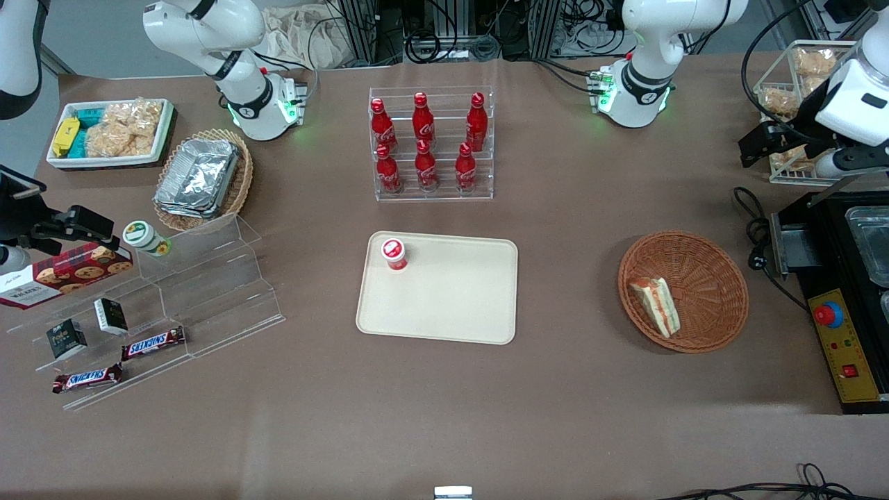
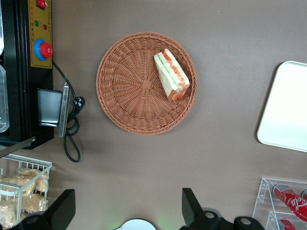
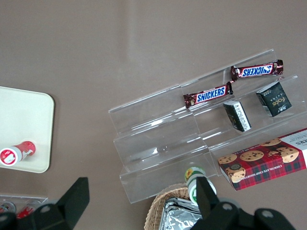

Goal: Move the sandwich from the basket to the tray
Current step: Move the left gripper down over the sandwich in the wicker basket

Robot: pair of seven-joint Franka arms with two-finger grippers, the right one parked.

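Wicker basket (image 2: pixel 144 86) holds sandwich (image 2: pixel 171 74) | tray (image 1: pixel 437 288) apart | end effector (image 2: pixel 127 207) above table, fingers spread

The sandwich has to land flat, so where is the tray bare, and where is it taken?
The tray is bare except the corner nearest the bottle rack, where a red-capped cup stands. The sandwich lies in the basket; the gripper is open above the table.
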